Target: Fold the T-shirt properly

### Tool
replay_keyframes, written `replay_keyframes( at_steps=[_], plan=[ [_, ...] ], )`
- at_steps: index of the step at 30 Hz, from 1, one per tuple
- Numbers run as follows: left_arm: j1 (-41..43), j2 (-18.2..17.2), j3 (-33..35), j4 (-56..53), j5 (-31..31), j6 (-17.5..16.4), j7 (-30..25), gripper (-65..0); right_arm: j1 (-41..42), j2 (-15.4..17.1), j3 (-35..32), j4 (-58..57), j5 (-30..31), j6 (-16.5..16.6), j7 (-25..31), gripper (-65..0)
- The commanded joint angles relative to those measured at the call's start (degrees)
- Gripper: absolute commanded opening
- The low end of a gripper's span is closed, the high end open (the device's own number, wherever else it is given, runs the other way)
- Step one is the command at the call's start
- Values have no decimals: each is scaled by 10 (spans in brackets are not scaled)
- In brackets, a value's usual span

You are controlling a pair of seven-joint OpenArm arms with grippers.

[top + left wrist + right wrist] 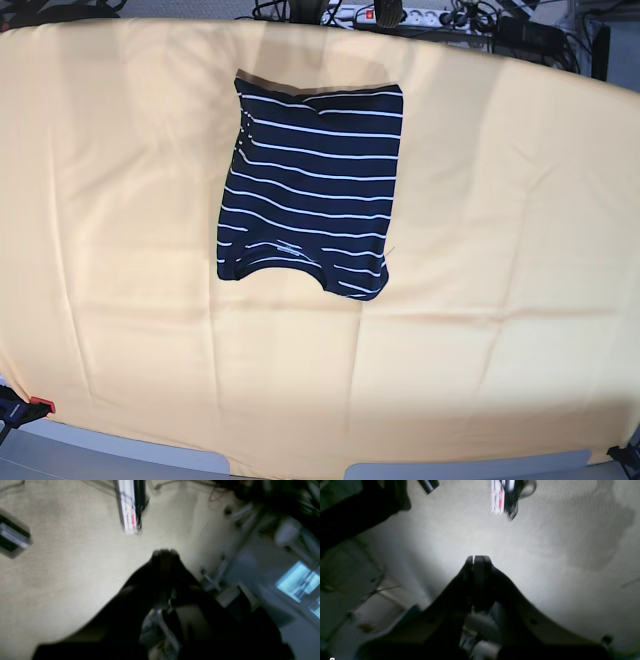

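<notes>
Left gripper [163,553]: jaws clenched together, nothing between them. Right gripper [478,557]: same, tips pressed shut, empty. Both wrist cams are tilted down at a pale floor with a power strip; no cloth in either view, left one is motion-blurred.

The T-shirt [310,190] shows only in the base view. It lies flat on the yellow table cover [500,300], centred left-to-right and toward the far edge. Already narrowed to a rough rectangle, no sleeves sticking out. Long axis runs near-to-far. The near end looks like the collar end: curved dip in the edge there, with a small light label just above it. Far end is straight.

Neither arm appears in the base view, so which one is nearer can't be read directly. Shirt sits about on the centreline, so my guess is neither has a real advantage.

Judgement: side folds look done; what's left is likely a crosswise fold, one short end carried over the other along that long axis. Both grippers would need to open and come down to the table first.

Wrist views give jaw state; base view gives shirt pose. No overlap between them.
</notes>
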State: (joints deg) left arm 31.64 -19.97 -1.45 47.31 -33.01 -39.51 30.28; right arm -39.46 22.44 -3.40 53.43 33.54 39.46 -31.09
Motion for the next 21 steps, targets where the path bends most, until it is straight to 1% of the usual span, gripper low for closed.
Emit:
replay_keyframes(
  at_steps=[1, 3, 4, 5, 6, 8, 9, 11, 13, 15, 16, 18, 19, 21],
  plan=[
    [-6, 7, 5, -28, 18, -5, -32, -650, 0, 0, -7, -17, -18, -7, 20, -650],
    [-40, 25, 17, -87, 72, -5, -118, -650, 28, -16, -26, -55, -70, -43, 78, -650],
    [-56, 32, 26, -111, 100, -5, -152, -650, 41, -24, -35, -71, -96, -61, 99, -650],
    [-70, 39, 37, -130, 128, 3, -177, -650, 54, -32, -45, -84, -119, -80, 114, -650],
    [-82, 46, 49, -142, 153, 19, -196, -650, 65, -38, -55, -93, -135, -99, 125, -650],
    [-98, 58, 76, -151, 196, 68, -229, -650, 82, -50, -73, -103, -149, -141, 141, -650],
    [-101, 65, 89, -152, 210, 101, -246, -650, 90, -56, -81, -104, -153, -156, 141, -650],
    [-105, 80, 114, -152, 228, 176, -278, -650, 104, -68, -95, -104, -161, -171, 140, -650],
    [-106, 94, 138, -152, 238, 239, -299, -650, 115, -79, -107, -104, -160, -189, 140, -650],
    [-105, 105, 162, -153, 240, 276, -314, -650, 119, -93, -114, -104, -161, -220, 148, -650],
    [-105, 111, 172, -155, 240, 285, -318, -650, 119, -101, -113, -104, -168, -229, 160, -650],
    [-105, 122, 183, -159, 233, 298, -318, -650, 118, -115, -113, -104, -204, -238, 185, -650],
    [-105, 127, 183, -159, 233, 300, -318, -650, 118, -121, -113, -104, -219, -241, 188, -650],
    [-105, 135, 183, -159, 233, 299, -317, -650, 118, -126, -113, -104, -225, -243, 187, -650]
  ],
)
